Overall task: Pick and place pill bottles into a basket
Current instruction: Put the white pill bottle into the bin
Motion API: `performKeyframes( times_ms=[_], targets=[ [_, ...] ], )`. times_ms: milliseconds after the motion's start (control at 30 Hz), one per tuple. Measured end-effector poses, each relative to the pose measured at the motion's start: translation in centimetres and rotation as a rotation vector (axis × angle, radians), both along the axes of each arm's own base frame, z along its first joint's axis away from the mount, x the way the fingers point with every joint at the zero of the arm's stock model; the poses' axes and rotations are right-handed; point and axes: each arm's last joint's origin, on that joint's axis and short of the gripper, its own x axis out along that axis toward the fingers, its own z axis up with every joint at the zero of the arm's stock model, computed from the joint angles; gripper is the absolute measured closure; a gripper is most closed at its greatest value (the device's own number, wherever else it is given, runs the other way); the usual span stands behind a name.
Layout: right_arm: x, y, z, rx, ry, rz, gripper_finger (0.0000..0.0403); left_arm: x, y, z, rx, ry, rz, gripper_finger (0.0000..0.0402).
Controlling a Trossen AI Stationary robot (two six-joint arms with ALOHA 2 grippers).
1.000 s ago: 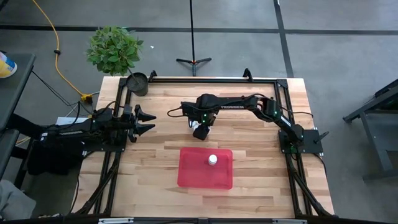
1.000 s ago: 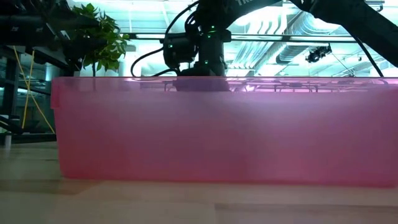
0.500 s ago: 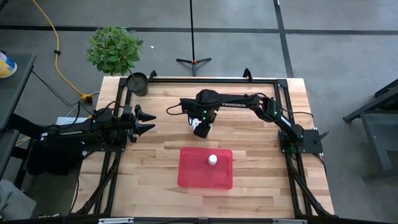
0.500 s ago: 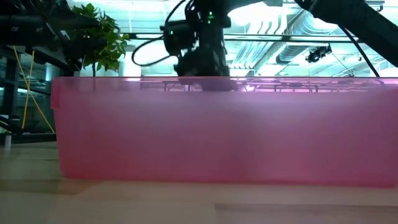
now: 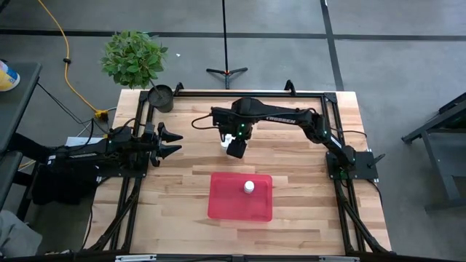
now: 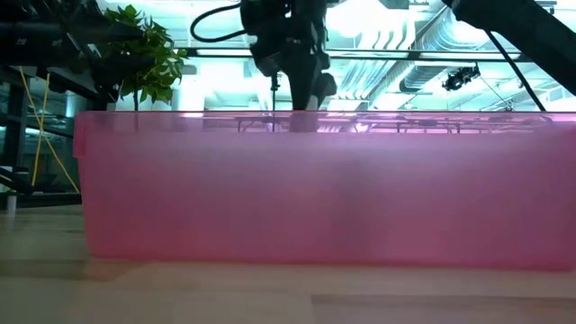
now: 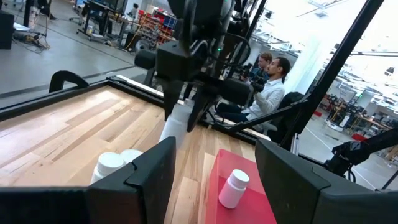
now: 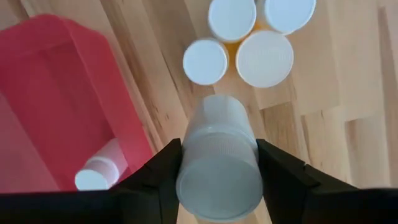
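My right gripper hangs over the table's middle, shut on a white pill bottle. Under it several more white-capped bottles stand together on the wood; two of them show in the left wrist view. The red tray lies nearer the table's near edge, with one bottle in it, which stands upright on the tray floor in the left wrist view. My left gripper is open and empty at the table's left side. My right gripper pinches the bottle's upper part, by its cap, between its two fingers, one on each side. The fingers point down from above and lie along the bottle. The bottle hangs cap up, slightly tilted, clear of the table.
A small dark pot and a green plant stand at the far left corner. A black frame runs along the table's far and side edges. People sit beyond the table.
My right gripper has gone straight up with the bottle, which is still mostly hidden behind the tray's rim in the low view. The other bottles and the tray have stayed where they were.
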Motion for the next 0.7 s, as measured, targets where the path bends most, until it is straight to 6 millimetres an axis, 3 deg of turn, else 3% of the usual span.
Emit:
performKeyframes(
  times_ms=[700],
  targets=[
    [0.6,2.5,1.2,0.051,-0.106,0.102,0.024,0.0,0.0,0.0,-0.009,0.003,0.0,0.0149]
  ],
)
